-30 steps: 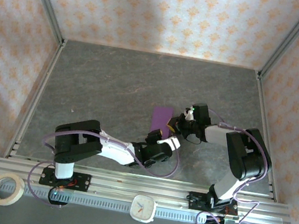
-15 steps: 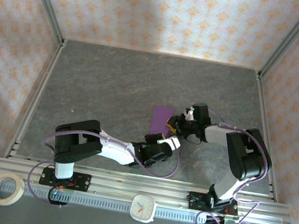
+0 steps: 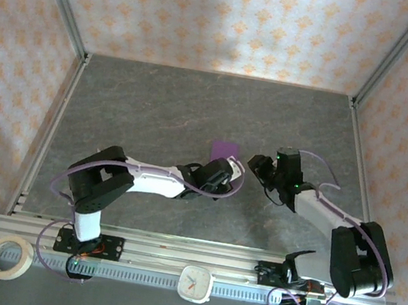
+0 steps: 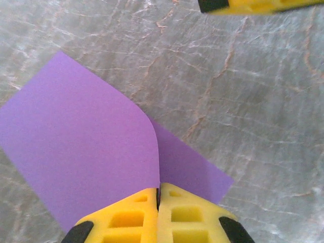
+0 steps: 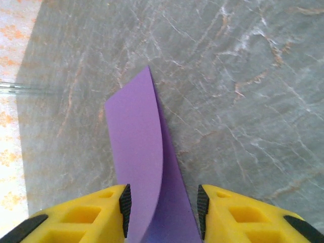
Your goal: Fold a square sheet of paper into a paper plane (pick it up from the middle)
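The square sheet of paper [image 3: 226, 149] is purple and lies mid-table, folded over on itself with its top layer bowed up. In the left wrist view the paper [image 4: 86, 147] fills the left side, and my left gripper [image 4: 158, 195] is shut on its near edge, yellow fingers pressed together. My right gripper [image 5: 162, 208] is open, and clear of the paper [image 5: 136, 142], which shows beyond its fingers. From above, the left gripper [image 3: 225, 168] sits just below the sheet and the right gripper [image 3: 257, 164] just to its right.
Grey marbled tabletop [image 3: 156, 113] inside a frame with patterned walls. At the near edge, an aluminium rail [image 3: 171, 255] carries the arm bases. A tape roll [image 3: 8, 257] and a small white clock [image 3: 196, 283] lie in front of it.
My left gripper closed on the paper's edge as the left arm reached farther forward. The right gripper opened, let go of the sheet, and its arm swung out to the right.
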Robot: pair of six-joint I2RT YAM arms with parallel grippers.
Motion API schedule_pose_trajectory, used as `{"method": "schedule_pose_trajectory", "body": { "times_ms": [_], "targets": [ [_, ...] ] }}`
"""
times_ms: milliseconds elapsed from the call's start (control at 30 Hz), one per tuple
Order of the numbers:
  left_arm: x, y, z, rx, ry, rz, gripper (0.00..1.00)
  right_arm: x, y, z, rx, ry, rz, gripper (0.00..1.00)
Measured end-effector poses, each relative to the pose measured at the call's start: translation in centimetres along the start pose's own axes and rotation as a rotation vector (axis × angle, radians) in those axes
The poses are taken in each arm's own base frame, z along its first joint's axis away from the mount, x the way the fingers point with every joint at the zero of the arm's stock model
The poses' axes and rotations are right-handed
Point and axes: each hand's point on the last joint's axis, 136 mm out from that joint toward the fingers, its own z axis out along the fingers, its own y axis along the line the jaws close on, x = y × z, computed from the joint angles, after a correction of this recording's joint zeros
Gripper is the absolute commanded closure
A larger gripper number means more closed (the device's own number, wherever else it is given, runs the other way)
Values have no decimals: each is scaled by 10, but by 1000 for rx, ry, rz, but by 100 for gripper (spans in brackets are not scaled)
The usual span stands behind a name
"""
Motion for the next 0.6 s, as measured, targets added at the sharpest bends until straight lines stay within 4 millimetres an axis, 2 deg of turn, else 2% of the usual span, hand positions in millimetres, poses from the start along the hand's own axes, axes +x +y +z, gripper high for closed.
{"method": "schedule_pose_trajectory", "body": {
  "times_ms": [300, 467, 600],
  "targets": [
    [5, -15, 4, 201, 57, -173, 100, 36, -22, 2, 3, 126, 48, 76],
    [-4, -10, 3, 270, 55, -273, 100, 43, -23, 2, -3, 157, 93, 86],
    [-2, -3, 5, 310, 69, -351, 100, 55, -22, 7, -6, 211, 109, 94]
  ]
}}
